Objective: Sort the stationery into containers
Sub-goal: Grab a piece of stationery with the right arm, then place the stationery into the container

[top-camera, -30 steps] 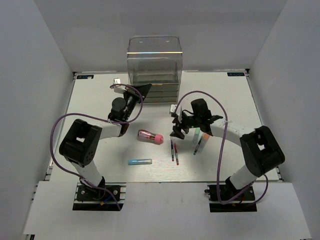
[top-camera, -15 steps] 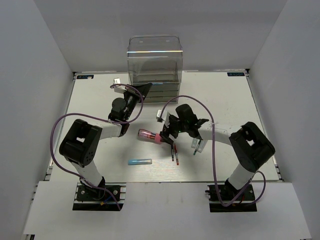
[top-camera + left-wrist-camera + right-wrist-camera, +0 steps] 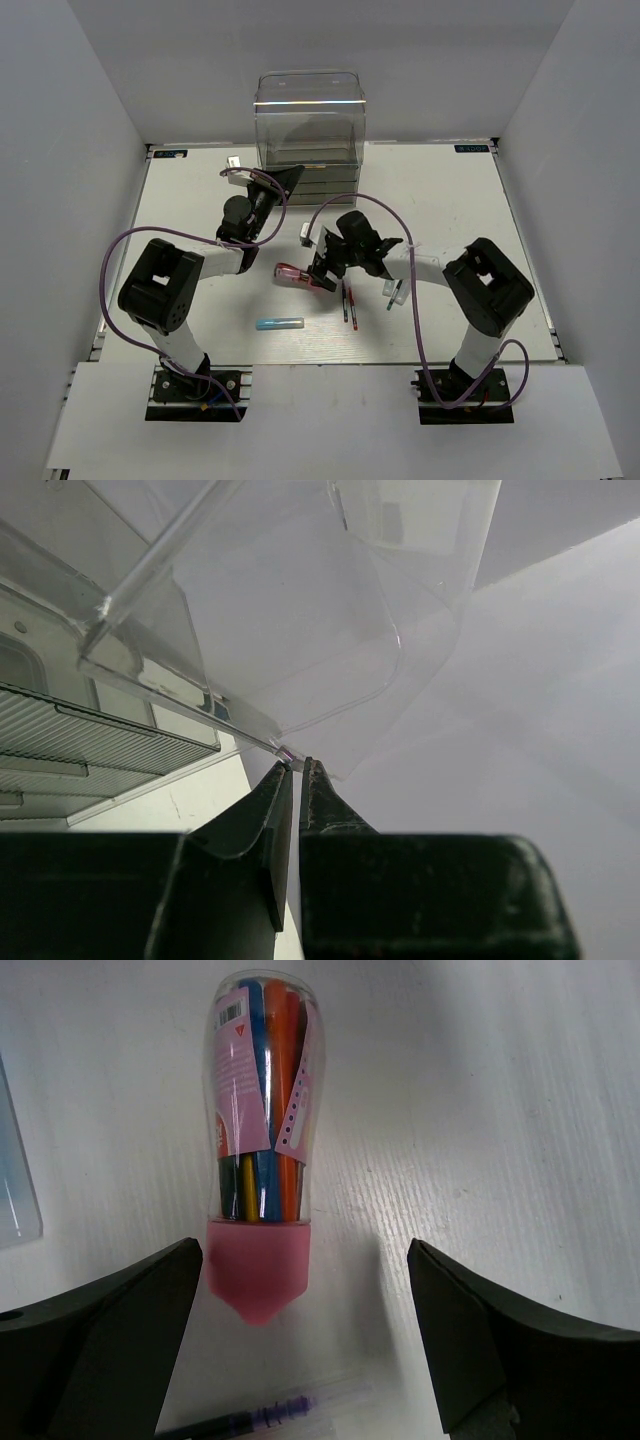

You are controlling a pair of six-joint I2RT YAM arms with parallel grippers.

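Note:
A stubby pink-capped clear cylinder [image 3: 291, 271] [image 3: 262, 1110] full of coloured pens lies on the table. My right gripper [image 3: 322, 272] [image 3: 305, 1260] is open wide just over its pink end, with a finger on either side and neither touching it. A purple pen [image 3: 270, 1420] lies below it. Two thin pens [image 3: 348, 303], a pale green marker [image 3: 396, 290] and a light blue stick [image 3: 280, 324] lie nearby. My left gripper [image 3: 288, 178] [image 3: 297, 764] is shut at the front left of the tall clear organiser [image 3: 308, 120], its tips pinching the edge of the organiser's clear flap [image 3: 300, 610].
The organiser's stacked drawers [image 3: 60, 740] sit low behind the left fingers. Purple cables loop off both arms above the table [image 3: 450, 190]. White walls close in the table at the back and on both sides.
My right arm has swung left from the pens to the pink cylinder, and its jaws have opened fully. The left arm has stayed still.

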